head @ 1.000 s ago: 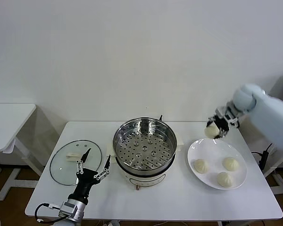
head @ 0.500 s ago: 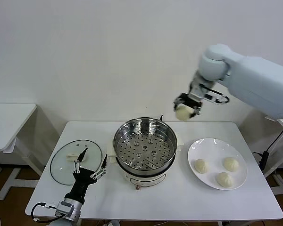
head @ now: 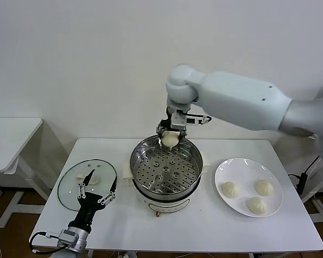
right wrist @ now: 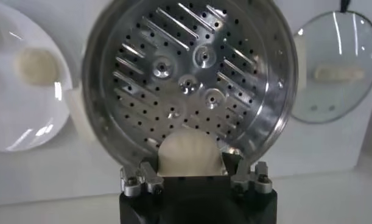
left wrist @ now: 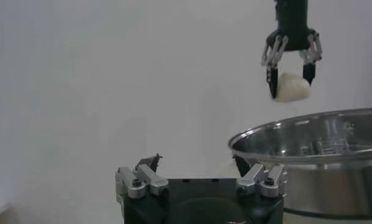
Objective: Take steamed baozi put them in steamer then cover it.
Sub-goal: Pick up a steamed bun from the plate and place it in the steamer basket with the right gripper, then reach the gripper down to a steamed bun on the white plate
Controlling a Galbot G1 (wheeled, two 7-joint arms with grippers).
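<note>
1. White tabletop (head: pixel 204 226) fills the lower half of the head view, and at its near edge, lower left of the frame, the left gripper (head: pixel 98 192) is held level in the air with its fingers spread wide and nothing between them.
2. Just behind that gripper, a round glass lid (head: pixel 70 185) lies flat on the table, with a pale block handle on it.
3. At the centre of the frame stands the steamer (head: pixel 166 171), a shiny steel pot on a white base, its perforated tray bare.
4. At lower right sits a white plate (head: pixel 226 169) carrying three steamed baozi (head: pixel 229 189), well apart from the steamer.
5. Above the steamer's far rim, the right gripper (head: pixel 169 137) points downward, clamped on a fourth bun (head: pixel 169 140) that hangs clear of the tray.
6. Behind everything rises a plain white wall (head: pixel 97 64); a second white table (head: pixel 11 134) shows at the left edge.
7. From the left wrist view, the bun (left wrist: pixel 292 87) is seen side-on in the upper right, pinched between dark fingertips (left wrist: pixel 270 80) above the steamer rim (left wrist: pixel 307 131); the head view gives no such gap.
8. From the right wrist view, the bun (right wrist: pixel 190 154) sits low in the frame between the silver fingers (right wrist: pixel 140 179), with the tray's holes (right wrist: pixel 186 79) straight beyond it.
</note>
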